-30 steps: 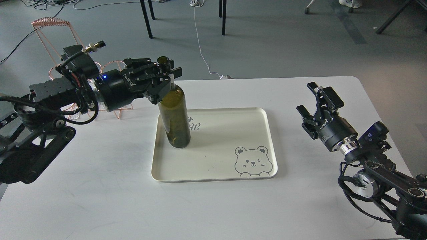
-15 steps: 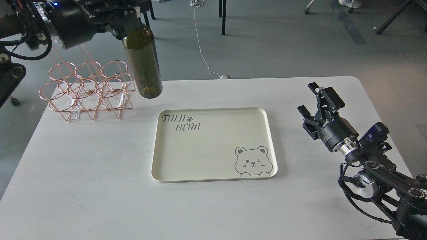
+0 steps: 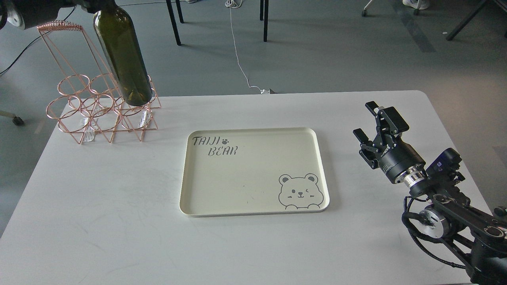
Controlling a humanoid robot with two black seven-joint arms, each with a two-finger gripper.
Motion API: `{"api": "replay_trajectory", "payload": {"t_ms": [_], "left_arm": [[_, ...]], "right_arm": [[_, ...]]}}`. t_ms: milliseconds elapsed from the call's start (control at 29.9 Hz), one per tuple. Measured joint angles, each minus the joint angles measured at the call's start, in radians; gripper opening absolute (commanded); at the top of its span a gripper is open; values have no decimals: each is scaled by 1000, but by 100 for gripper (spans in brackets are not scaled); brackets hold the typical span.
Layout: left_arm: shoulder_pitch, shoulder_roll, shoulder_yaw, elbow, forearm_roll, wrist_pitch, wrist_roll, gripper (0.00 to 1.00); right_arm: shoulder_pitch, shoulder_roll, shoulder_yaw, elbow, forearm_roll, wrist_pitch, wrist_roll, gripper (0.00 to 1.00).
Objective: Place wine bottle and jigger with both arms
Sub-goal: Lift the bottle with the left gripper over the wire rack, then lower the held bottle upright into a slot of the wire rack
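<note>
The wine bottle (image 3: 123, 55) is hanging over our copper rack (image 3: 101, 111) at far left, our left gripper cropped out, while our right gripper (image 3: 376, 122) is hovering with fingers spread.

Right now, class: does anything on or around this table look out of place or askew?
Yes. The wine bottle hangs tilted in the air above the copper wire rack, its neck running out of view at the top edge. The tray lies bare, and no jigger is visible. The right claw is open, holding nothing.
</note>
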Motion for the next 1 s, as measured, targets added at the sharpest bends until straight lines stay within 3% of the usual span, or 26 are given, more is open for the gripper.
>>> {"api": "replay_trajectory", "payload": {"t_ms": [167,1002], "left_arm": [[1,-14,2,68,0,25,0,9],[15,-34,73,134,-5,79,0,10]], "right_arm": [[-8,5,0,1,0,0,0,98],[-15,12,0,3,-1,0,0,98]]}}
